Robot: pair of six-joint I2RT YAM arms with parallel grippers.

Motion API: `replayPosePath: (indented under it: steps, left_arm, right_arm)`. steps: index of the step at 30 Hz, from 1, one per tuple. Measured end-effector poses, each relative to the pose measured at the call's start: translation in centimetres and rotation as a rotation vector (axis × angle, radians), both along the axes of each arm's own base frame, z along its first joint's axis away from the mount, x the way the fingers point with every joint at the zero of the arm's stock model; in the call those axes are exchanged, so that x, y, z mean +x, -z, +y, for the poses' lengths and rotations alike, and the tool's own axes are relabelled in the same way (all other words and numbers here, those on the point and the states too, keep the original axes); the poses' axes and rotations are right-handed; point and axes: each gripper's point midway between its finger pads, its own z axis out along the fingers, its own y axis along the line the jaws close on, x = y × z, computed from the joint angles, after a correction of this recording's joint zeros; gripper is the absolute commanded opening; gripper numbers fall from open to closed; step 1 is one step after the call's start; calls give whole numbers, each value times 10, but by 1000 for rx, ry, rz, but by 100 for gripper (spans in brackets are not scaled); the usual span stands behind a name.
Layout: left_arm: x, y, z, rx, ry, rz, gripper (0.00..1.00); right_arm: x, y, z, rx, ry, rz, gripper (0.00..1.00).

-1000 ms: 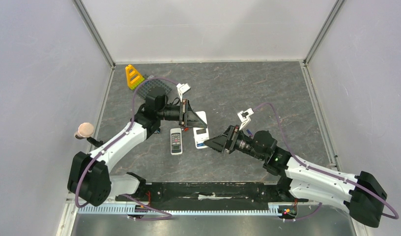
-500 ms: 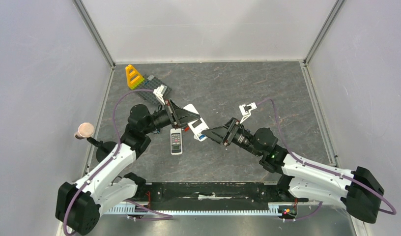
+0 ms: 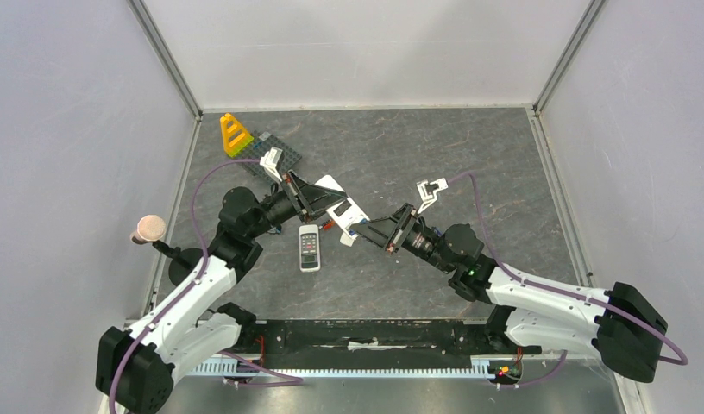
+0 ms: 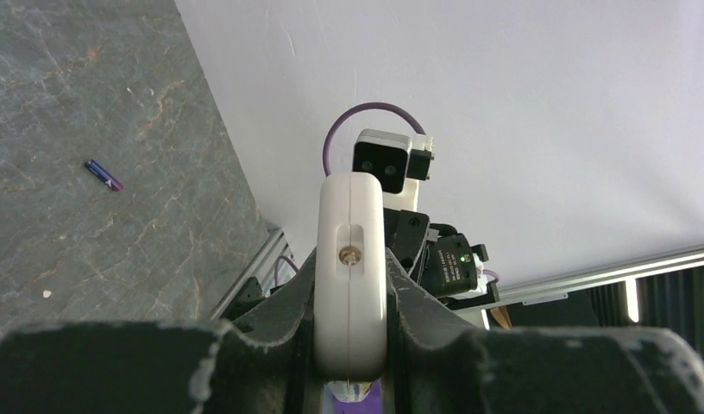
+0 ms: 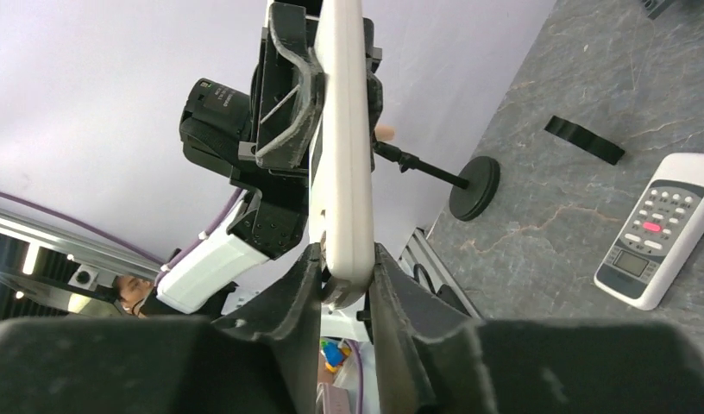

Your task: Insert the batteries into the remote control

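A white remote control [image 3: 342, 210] hangs above the table, held between both arms. My left gripper [image 3: 321, 200] is shut on its upper part; in the left wrist view the remote [image 4: 352, 259] stands edge-on between the fingers. My right gripper [image 3: 364, 229] is shut on its lower end, and the fingers [image 5: 307, 280] press both faces of the remote [image 5: 343, 155]. One blue-purple battery [image 4: 103, 174] lies alone on the grey table. A thin red-orange battery [image 3: 329, 227] lies under the held remote.
A second, smaller remote [image 3: 309, 247] [image 5: 655, 228] lies flat on the table near the left arm. A black strip [image 5: 583, 140] lies beside it. A yellow triangular toy [image 3: 235, 134] and a dark studded plate [image 3: 275, 156] sit at the back left. A pink-topped stand [image 3: 147, 228] is at the left edge.
My left arm lifted and tilted the white remote off the table. My right gripper moved up-left to the remote's lower end and closed on it.
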Motion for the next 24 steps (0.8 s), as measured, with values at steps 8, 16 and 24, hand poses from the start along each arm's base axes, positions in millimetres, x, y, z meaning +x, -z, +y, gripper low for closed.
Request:
replayPosePath:
  steps: [8, 16, 24]
  left_arm:
    - [-6, -10, 2, -18, 8, -47, 72]
    - [-17, 7, -3, 42, 103, -47, 74]
    - [-22, 26, -3, 96, 212, -45, 72]
  right_arm:
    - [1, 0, -1, -1, -4, 18, 0]
    - [11, 7, -8, -125, -37, 13, 0]
    - [12, 2, -19, -207, -114, 30, 0]
